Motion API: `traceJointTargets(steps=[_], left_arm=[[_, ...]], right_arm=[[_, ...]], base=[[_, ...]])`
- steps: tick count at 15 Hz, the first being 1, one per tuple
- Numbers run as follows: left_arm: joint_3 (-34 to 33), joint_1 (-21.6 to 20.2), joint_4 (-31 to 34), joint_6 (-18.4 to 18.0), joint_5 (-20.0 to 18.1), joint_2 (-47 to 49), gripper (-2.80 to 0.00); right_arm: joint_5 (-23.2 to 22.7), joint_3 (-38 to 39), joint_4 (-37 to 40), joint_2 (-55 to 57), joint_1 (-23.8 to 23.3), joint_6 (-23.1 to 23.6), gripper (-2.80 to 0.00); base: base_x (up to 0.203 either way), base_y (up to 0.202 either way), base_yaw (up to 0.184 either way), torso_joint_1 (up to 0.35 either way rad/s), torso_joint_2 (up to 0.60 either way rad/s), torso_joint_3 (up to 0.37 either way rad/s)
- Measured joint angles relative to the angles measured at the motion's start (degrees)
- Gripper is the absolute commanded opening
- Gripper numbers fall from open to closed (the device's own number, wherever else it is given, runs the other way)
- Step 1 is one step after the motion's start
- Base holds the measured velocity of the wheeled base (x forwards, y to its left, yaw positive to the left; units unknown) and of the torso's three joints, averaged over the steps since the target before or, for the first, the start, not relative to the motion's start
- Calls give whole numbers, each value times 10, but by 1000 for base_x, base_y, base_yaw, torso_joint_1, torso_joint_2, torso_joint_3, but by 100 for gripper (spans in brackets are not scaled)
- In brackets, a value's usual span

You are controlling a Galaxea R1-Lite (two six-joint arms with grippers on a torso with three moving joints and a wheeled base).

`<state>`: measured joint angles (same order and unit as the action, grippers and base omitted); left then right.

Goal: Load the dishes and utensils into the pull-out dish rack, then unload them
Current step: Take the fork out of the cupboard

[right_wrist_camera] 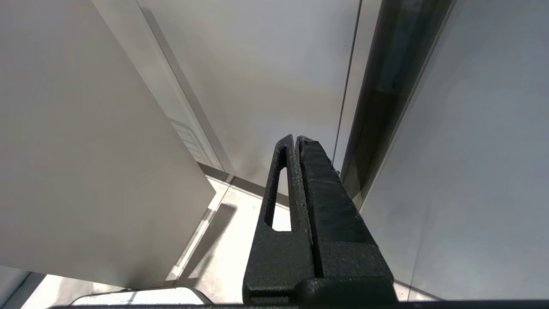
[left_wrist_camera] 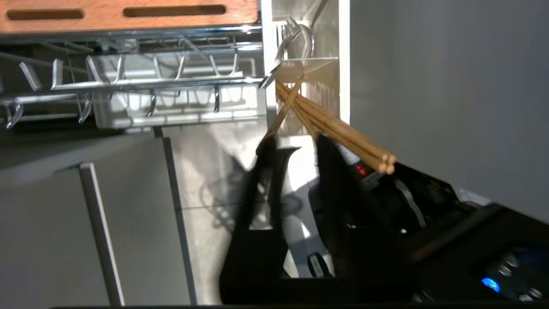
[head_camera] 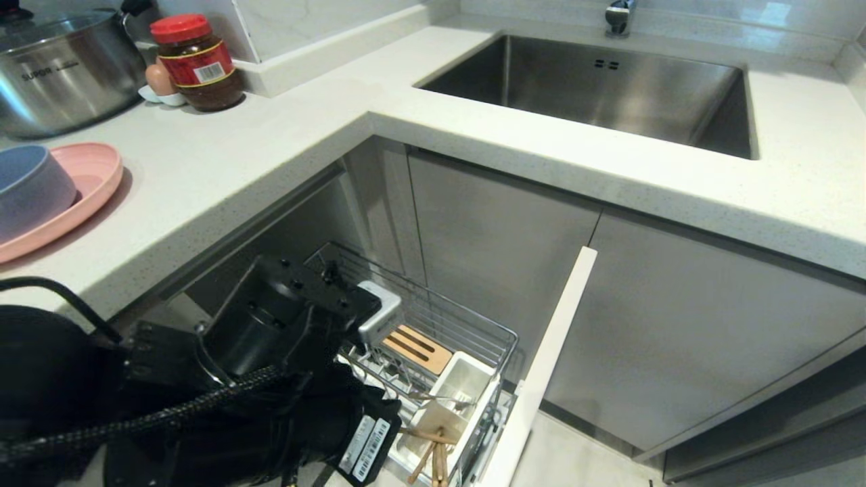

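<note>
Wooden chopsticks [left_wrist_camera: 326,124] in white cup | left pincer [left_wrist_camera: 296,143] slightly parted, empty

The pink plate [head_camera: 95,177] is seen flat on the counter with the pale-blue bowl [head_camera: 30,189] set on it; wooden chopsticks [left_wrist_camera: 330,128] lean in the pulled-out chrome rack's [head_camera: 467,325] white cup beside a silver fork [left_wrist_camera: 296,38]
</note>
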<state>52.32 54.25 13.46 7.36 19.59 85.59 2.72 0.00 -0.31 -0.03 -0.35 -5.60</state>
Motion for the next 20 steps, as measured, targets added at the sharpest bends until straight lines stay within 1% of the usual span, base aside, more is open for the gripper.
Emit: traceJointTargets(steps=[1,5,7,10,13,16,20], left_arm=[[-7,0,-14,-5,1,9,0],[-19,-2,-20,-7,3,41,0],[-25,-5,-34,-14,3,57,0],[-45,-32,-100,-58,3,86,0],[-58,-59,-174,-86,3,119,0],[-64,-74,-219,-90,3,151,0],[-64,-76,-232,-90,3,172,0]], right_arm=[[0,0,0,0,0,0,-280],[0,0,0,0,0,0,-280],[0,0,0,0,0,0,-280],[0,0,0,0,0,0,-280],[0,0,0,0,0,0,-280],[0,0,0,0,0,0,-280],[0,0,0,0,0,0,-280]], base=[[0,0,0,0,0,0],[0,0,0,0,0,0],[0,0,0,0,0,0],[0,0,0,0,0,0],[0,0,0,0,0,0],[0,0,0,0,0,0],[0,0,0,0,0,0]])
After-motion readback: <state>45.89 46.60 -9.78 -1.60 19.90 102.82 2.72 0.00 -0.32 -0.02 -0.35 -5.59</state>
